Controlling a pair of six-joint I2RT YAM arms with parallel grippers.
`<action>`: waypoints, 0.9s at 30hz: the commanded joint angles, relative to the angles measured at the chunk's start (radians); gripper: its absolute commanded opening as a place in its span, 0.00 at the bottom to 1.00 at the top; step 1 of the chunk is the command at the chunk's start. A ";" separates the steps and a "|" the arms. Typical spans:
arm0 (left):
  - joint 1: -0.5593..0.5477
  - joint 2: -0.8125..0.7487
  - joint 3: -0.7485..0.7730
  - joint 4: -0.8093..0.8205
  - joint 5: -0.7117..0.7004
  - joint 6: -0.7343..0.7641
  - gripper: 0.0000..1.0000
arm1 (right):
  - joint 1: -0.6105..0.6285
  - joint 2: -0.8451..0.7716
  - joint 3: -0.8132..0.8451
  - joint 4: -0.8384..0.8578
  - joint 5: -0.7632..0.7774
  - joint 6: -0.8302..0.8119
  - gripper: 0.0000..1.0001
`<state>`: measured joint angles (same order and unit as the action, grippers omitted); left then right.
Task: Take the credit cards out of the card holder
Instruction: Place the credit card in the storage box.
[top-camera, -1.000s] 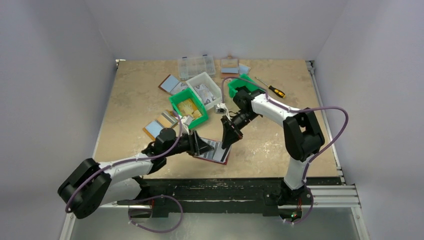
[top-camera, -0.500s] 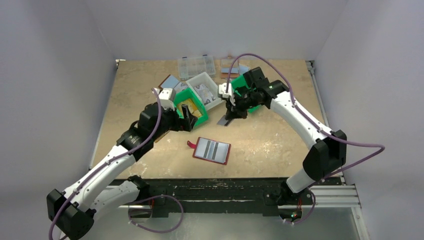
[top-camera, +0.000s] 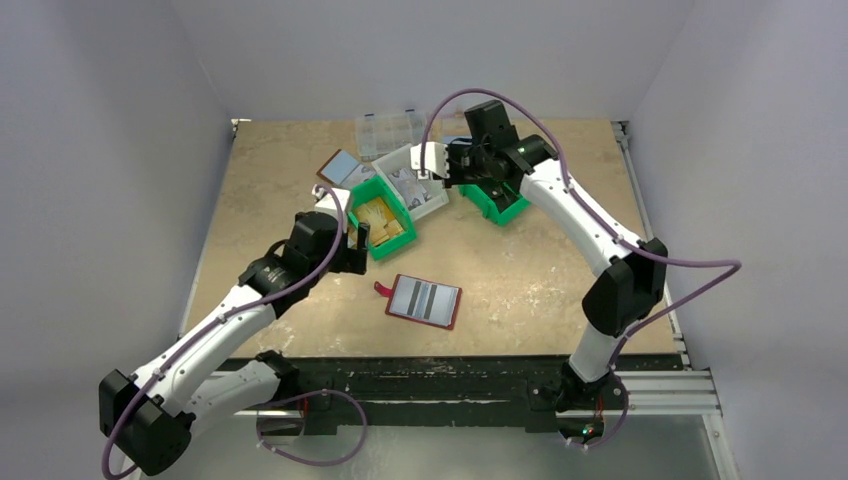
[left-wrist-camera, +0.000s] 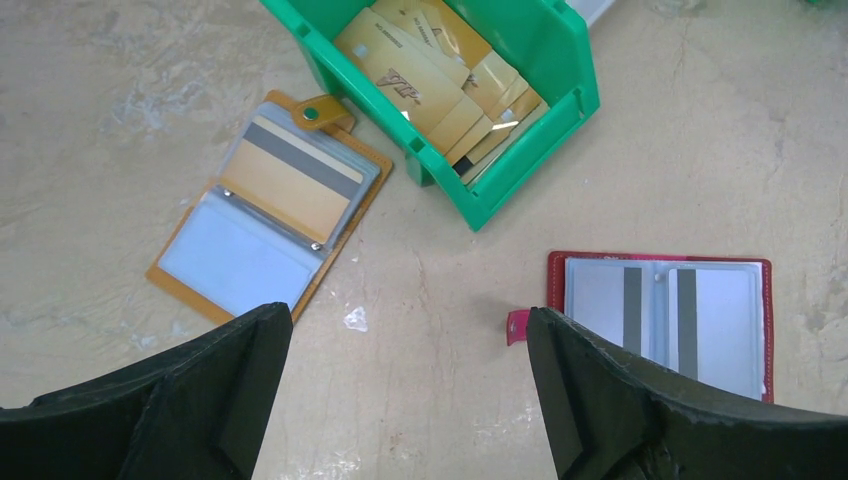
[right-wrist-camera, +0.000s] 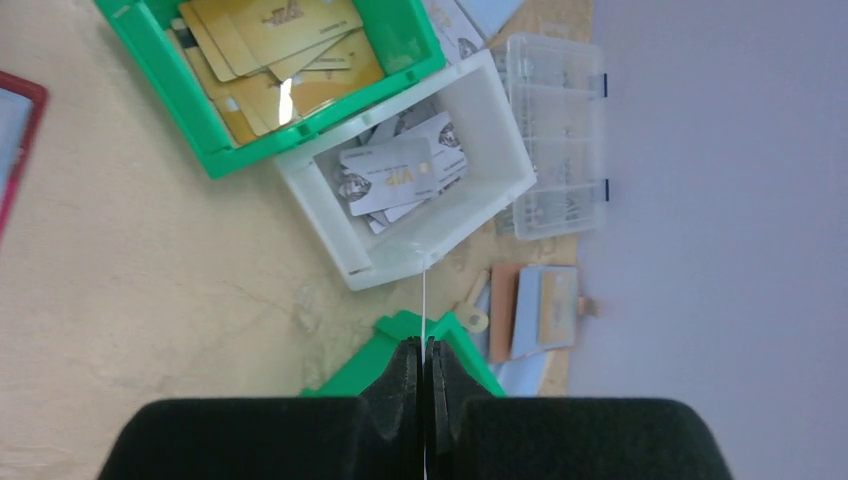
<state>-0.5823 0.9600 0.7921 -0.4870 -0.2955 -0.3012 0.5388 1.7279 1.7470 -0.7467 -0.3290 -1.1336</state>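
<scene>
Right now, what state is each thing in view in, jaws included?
card holder, open flat, two credit cards in its pockets
left jaws, open, empty
right jaws, shut on a card seen edge-on
green bin, holding tan cards
white bin, holding grey cards
tan wallet, open flat

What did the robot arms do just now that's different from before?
The left gripper left the card holder, swung back to the green bin of gold cards and opened. The right gripper carried a credit card away to the white bin. The card holder stayed put, lying open.
</scene>
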 joint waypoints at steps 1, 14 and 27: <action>0.015 -0.035 0.003 0.004 -0.057 0.031 0.94 | 0.040 0.026 0.077 0.090 0.119 -0.063 0.00; 0.031 -0.040 -0.001 0.007 -0.077 0.031 0.94 | 0.095 0.134 0.137 0.168 0.171 -0.116 0.00; 0.058 -0.042 -0.004 0.018 -0.073 0.034 0.94 | 0.125 0.226 0.176 0.175 0.157 -0.186 0.00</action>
<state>-0.5396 0.9325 0.7918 -0.4881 -0.3527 -0.2905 0.6529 1.9503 1.8622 -0.6037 -0.1593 -1.2842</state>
